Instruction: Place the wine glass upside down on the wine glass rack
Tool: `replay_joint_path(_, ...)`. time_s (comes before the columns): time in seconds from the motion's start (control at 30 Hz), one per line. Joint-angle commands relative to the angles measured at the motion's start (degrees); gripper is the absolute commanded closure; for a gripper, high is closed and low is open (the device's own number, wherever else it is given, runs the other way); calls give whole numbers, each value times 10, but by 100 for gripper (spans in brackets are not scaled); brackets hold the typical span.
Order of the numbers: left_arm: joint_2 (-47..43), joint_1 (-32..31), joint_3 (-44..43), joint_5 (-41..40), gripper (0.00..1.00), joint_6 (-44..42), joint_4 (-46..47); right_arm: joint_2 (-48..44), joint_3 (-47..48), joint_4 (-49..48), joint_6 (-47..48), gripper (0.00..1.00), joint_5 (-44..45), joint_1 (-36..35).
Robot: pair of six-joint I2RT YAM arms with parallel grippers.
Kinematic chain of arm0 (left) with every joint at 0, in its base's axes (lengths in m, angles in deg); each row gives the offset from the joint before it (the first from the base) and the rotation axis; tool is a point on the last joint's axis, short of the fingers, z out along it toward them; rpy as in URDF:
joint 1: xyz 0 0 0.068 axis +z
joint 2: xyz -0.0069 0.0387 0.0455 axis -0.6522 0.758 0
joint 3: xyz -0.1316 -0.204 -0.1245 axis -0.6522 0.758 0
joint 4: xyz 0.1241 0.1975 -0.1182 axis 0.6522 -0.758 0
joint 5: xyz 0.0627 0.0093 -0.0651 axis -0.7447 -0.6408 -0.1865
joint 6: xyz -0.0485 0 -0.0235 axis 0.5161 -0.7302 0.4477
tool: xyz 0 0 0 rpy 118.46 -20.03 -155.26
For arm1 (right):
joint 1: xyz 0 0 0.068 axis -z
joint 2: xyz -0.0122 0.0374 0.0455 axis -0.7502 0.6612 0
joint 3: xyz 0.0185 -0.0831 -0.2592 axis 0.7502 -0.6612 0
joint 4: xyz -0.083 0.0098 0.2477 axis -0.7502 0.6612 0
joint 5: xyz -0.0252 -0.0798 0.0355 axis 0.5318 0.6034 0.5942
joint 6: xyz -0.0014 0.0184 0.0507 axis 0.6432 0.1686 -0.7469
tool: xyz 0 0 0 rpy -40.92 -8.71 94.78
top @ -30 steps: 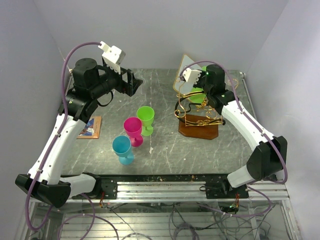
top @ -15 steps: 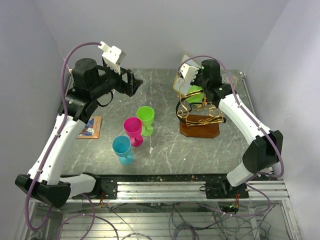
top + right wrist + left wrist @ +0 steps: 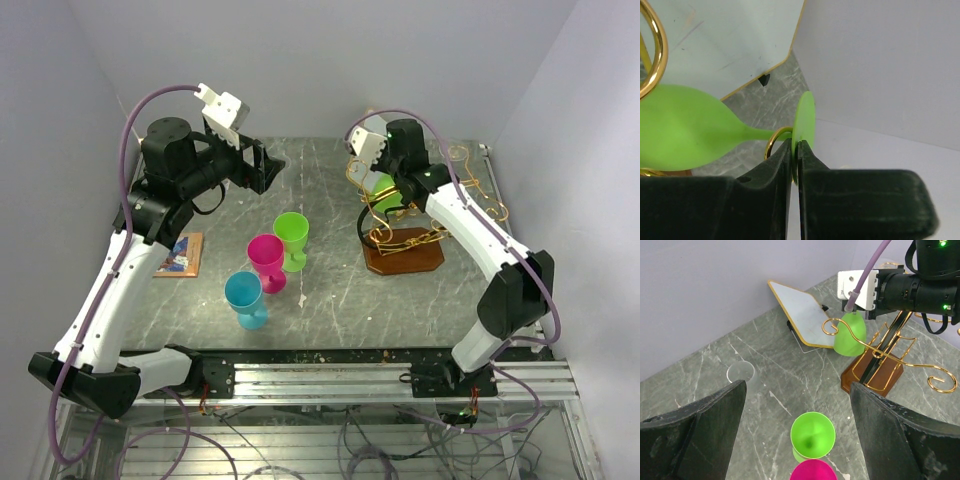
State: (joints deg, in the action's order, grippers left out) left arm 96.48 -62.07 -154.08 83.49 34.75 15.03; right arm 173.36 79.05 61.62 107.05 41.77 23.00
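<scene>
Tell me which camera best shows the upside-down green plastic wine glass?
The left wrist view: the upside-down green plastic wine glass shows its whole bowl among the curls of the gold wire rack. The right wrist view is a cropped close-up, its foot pinched in the right claw; the top view shows a green patch partly hidden by the right arm.

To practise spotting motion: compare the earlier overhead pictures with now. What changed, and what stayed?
The right end effector, still pinching the foot of the inverted green wine glass, swung leftward and back. The wine glass rack shifted slightly away with it, its base turning a little. The open left end effector, the blue glass, pink glass and upright green glass stayed put.
</scene>
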Motion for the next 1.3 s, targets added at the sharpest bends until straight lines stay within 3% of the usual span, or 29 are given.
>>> replay_joint_path(0.0,-10,-1,0,12,5,-9,11,21,22,11,-42,92,28,-9)
replay_joint_path(0.27,-10,-1,-1,11,5,-10,10,37,46,33,-76,89,61,-15)
replay_joint_path(0.83,-6,0,1,6,5,-14,10,35,58,45,-113,72,61,-17)
replay_joint_path(0.97,-6,-1,2,3,5,-17,10,37,66,51,-120,64,56,-18)
replay_joint_path(1.27,-4,-1,2,2,5,-21,10,34,82,66,-143,61,35,-22)
